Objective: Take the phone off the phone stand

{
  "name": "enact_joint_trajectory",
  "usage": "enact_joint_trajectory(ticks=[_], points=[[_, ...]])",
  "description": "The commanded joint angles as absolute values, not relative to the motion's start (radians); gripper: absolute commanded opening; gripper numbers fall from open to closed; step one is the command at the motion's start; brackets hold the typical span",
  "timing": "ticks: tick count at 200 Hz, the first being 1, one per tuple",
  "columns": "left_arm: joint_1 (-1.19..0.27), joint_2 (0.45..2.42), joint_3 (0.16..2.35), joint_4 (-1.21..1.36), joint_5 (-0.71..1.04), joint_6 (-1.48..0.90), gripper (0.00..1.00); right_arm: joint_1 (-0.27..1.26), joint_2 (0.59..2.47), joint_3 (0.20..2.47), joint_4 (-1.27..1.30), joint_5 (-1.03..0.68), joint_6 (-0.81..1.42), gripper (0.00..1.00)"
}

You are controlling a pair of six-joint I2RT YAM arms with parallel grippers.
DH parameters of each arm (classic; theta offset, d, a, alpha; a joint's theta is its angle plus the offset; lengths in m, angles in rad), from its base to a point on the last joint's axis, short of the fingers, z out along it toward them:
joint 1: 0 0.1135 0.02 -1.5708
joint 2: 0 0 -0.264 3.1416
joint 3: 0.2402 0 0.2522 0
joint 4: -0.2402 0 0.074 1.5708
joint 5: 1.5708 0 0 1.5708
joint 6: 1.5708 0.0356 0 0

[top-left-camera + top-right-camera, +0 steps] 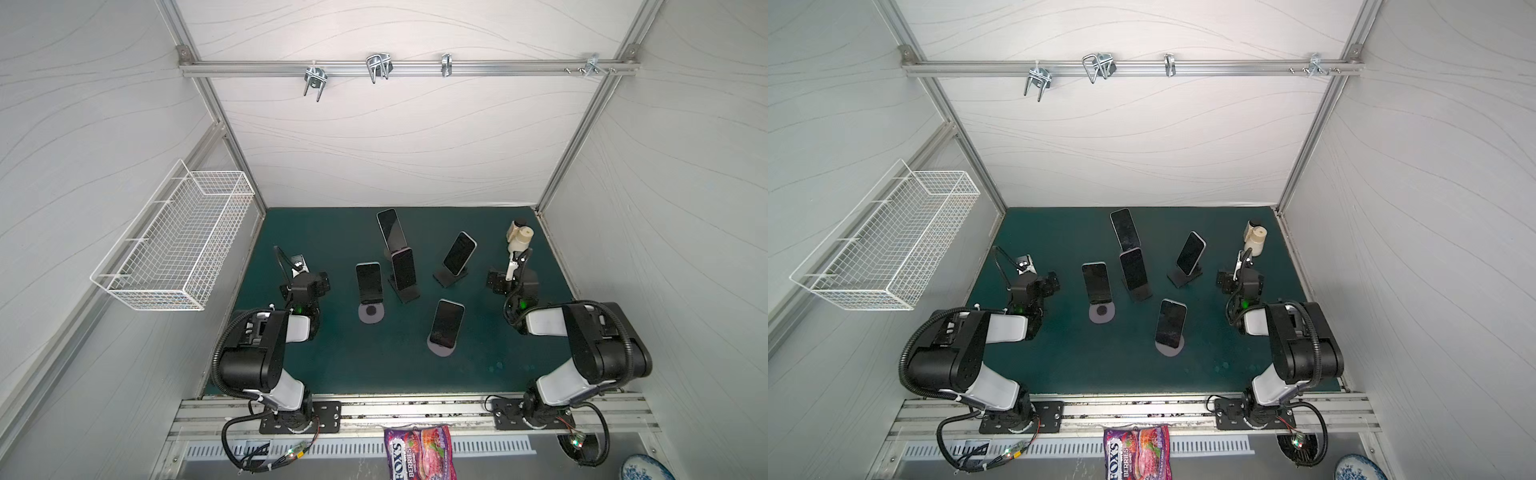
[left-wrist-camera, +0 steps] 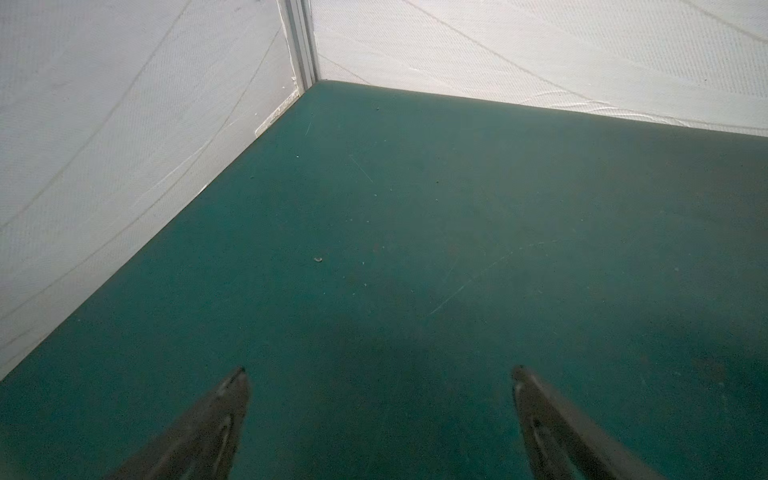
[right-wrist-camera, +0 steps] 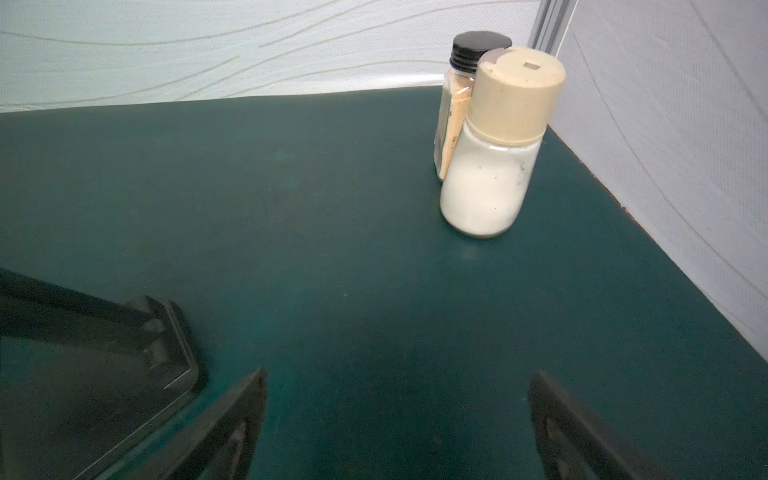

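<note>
Several dark-screened phones lean on stands on the green mat in both top views. One phone point(image 1: 369, 281) sits on a round grey stand point(image 1: 371, 312), one point(image 1: 403, 269) on a black stand point(image 1: 405, 293), and one point(image 1: 459, 253) on another black stand point(image 1: 449, 277). My left gripper point(image 2: 380, 372) is open over bare mat, left of the phones and facing the back left corner. My right gripper point(image 3: 399, 376) is open and empty, with a black stand's base point(image 3: 124, 353) beside one finger.
Two jars point(image 3: 490, 166) stand together in the back right corner. A further phone point(image 1: 391, 229) stands at the back and another point(image 1: 446, 323) at the front. A white wire basket point(image 1: 174, 245) hangs on the left wall. A candy bag point(image 1: 419, 453) lies in front of the rail.
</note>
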State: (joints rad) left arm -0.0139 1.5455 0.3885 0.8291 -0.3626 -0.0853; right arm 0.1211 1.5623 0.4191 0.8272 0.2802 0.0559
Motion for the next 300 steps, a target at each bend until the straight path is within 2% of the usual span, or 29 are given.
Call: enact_joint_trajectory(ticks=[1, 300], points=[[-0.015, 1.554, 0.403, 0.879, -0.367, -0.081, 0.99, 0.127, 1.564, 0.422, 0.824, 0.289, 0.055, 0.99], [-0.006, 1.534, 0.389, 0.889, -0.361, -0.091, 0.98, 0.124, 1.548, 0.401, 0.846, 0.291, 0.059, 0.99]])
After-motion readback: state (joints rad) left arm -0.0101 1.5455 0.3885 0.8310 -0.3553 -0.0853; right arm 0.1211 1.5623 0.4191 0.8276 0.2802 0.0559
